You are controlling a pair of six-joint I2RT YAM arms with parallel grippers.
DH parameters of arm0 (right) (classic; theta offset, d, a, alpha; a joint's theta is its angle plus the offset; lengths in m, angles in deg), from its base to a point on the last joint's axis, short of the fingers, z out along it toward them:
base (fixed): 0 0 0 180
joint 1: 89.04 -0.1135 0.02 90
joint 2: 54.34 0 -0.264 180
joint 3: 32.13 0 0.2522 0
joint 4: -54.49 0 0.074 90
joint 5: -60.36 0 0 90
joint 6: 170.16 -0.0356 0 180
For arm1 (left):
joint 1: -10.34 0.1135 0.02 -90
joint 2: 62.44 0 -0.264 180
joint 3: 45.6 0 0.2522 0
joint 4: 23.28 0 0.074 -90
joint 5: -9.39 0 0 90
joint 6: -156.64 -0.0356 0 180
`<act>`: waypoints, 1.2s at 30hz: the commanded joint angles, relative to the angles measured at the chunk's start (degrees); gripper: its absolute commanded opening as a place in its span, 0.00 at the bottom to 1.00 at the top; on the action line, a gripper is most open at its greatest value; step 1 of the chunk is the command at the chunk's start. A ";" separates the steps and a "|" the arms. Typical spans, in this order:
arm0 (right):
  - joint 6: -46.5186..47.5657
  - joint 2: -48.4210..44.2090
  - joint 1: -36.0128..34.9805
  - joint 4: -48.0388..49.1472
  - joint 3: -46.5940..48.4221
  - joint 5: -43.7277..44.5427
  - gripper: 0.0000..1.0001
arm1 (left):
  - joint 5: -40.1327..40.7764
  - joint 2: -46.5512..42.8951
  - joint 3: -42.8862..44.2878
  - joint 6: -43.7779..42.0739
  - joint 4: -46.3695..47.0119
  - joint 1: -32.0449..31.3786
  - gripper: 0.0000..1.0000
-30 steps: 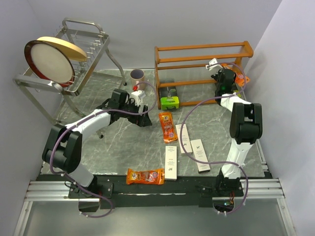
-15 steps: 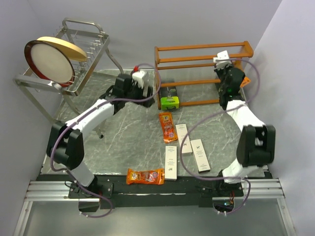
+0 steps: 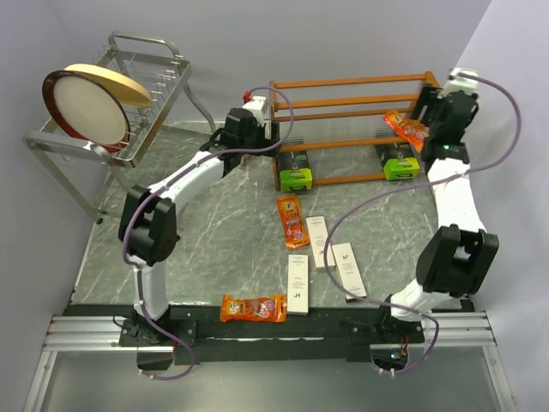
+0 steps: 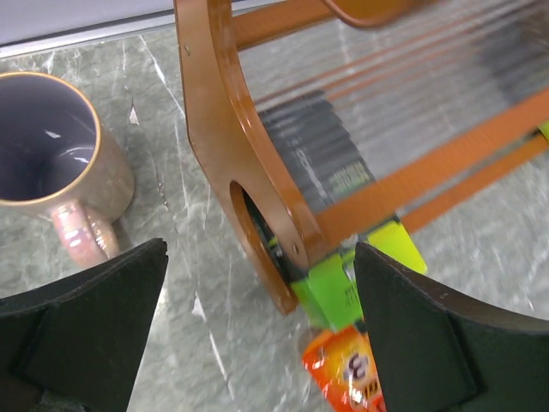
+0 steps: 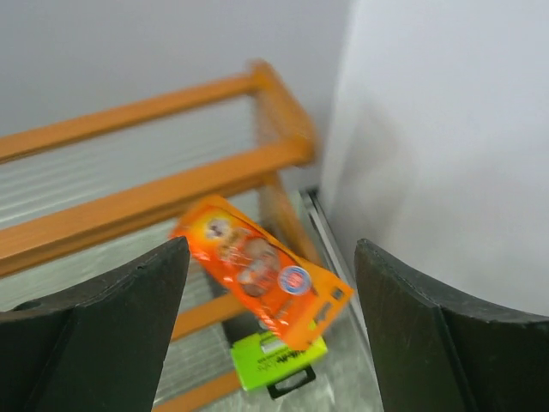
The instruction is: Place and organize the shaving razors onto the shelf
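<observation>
The orange-brown shelf (image 3: 352,112) stands at the back of the table. One orange packet (image 3: 405,129) (image 5: 257,270) lies tilted on its right end, over a lime-green pack (image 3: 400,166) (image 5: 279,356) on the bottom tier. My right gripper (image 3: 435,112) (image 5: 272,249) hangs open above that packet, holding nothing. Another green pack (image 3: 296,178) (image 4: 352,283) sits at the shelf's lower left. My left gripper (image 3: 254,122) (image 4: 260,257) is open and empty by the shelf's left end post. On the table lie an orange packet (image 3: 292,220), three white boxes (image 3: 318,240) (image 3: 347,270) (image 3: 297,283) and an orange packet (image 3: 253,307).
A mauve mug (image 4: 51,163) stands just left of the shelf's left post. A silver wire rack (image 3: 154,81) holding a round plate (image 3: 86,107) fills the back left. The right wall (image 5: 446,129) runs close beside the shelf's right end.
My right gripper moved to the right, opened and let go of the orange packet onto the shelf's right end. My left arm swung up toward the shelf's left end.
</observation>
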 commanded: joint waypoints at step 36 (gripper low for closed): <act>-7.69 20.32 8.77 -8.08 12.44 -1.59 0.85 | -5.86 -1.86 -6.42 -2.75 -1.08 2.94 0.40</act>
